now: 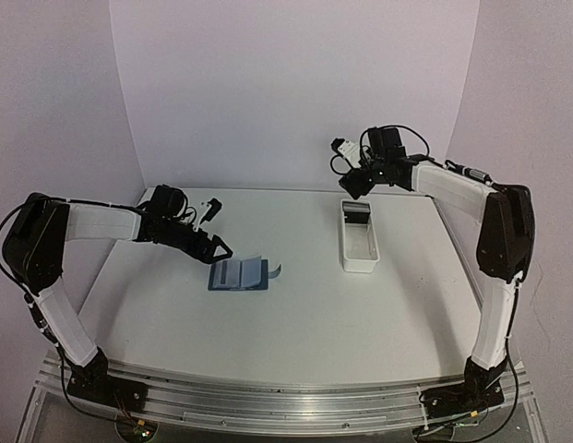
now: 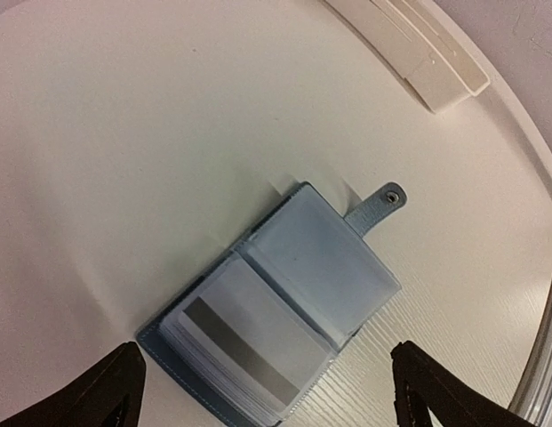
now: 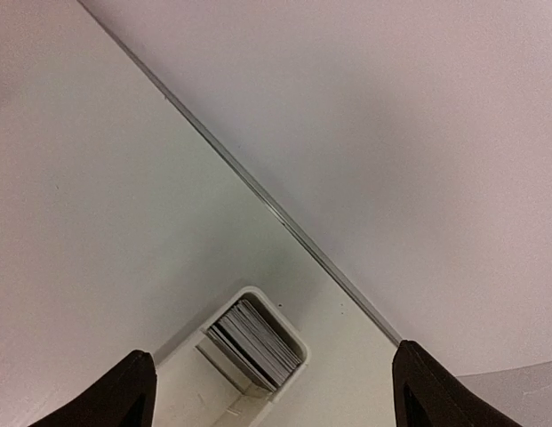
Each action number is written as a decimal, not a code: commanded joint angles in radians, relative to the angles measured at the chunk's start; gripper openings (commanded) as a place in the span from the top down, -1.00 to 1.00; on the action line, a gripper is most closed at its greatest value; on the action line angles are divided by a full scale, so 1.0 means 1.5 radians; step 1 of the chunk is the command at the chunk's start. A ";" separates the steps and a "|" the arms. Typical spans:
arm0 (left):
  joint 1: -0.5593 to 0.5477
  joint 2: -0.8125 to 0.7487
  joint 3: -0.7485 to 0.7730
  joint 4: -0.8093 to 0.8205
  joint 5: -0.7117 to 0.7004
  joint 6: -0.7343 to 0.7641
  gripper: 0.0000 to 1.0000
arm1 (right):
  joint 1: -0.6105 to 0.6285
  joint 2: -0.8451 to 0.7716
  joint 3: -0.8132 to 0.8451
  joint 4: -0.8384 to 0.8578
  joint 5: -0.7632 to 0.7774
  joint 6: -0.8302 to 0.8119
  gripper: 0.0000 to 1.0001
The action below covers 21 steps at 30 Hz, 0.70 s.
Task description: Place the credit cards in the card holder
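Note:
The blue card holder (image 1: 238, 274) lies open on the table, its snap tab (image 2: 380, 205) pointing right. In the left wrist view the card holder (image 2: 284, 302) shows clear sleeves, with a white card with a grey stripe (image 2: 244, 342) in the near half. My left gripper (image 1: 215, 247) is open and empty, just left of and above the holder; its fingertips (image 2: 89, 391) flank it. A stack of credit cards (image 3: 256, 343) stands on edge at the far end of the white tray (image 1: 359, 239). My right gripper (image 1: 353, 185) is open and empty, hovering above that end.
The long white tray also shows in the left wrist view (image 2: 418, 49) and the right wrist view (image 3: 284, 316). The back wall (image 1: 295, 92) rises close behind the tray. The table's right edge (image 2: 547, 338) curves past the holder.

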 commanded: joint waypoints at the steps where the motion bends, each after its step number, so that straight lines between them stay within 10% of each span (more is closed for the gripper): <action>1: 0.015 -0.017 0.006 0.063 -0.025 0.025 -0.97 | -0.009 0.053 0.001 -0.009 0.055 -0.291 -0.82; 21: 0.072 0.119 0.080 0.093 -0.017 -0.006 -0.99 | -0.011 0.282 0.171 -0.002 0.210 -0.527 -0.97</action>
